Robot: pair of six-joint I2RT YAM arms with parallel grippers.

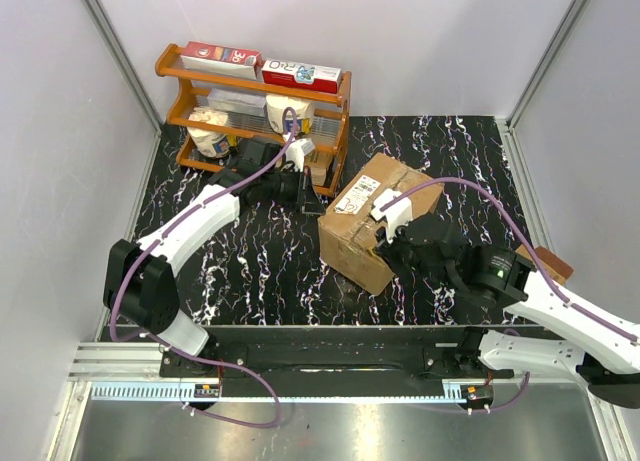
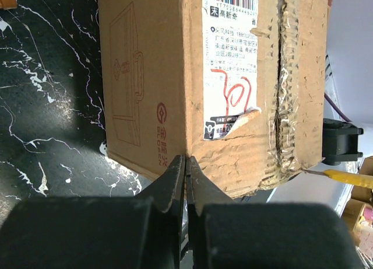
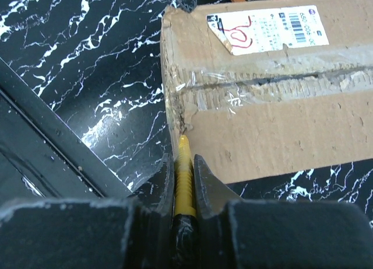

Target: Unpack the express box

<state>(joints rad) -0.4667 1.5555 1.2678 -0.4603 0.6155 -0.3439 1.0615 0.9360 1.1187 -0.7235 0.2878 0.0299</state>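
Right fingers (image 3: 208, 184): we pinch a yellow knife (image 3: 185, 181) between them, its tip at the near end of the taped seam (image 3: 262, 85).
Left fingers (image 2: 170, 184): pressed together with nothing between them, tips at the box (image 1: 375, 221) edge just below the label (image 2: 230, 65); we cannot tell if they touch it.
Seam: the clear tape looks ragged and torn along the middle, yet the flaps lie flat and shut.
Box: it sits on the black table (image 1: 250, 261) right of centre, label side up, near the wooden rack (image 1: 255, 101).
Done: by our judgement, little; the blade only meets the tape.
Left to do: slit the seam, fold back the flaps and lift out contents that we cannot see.
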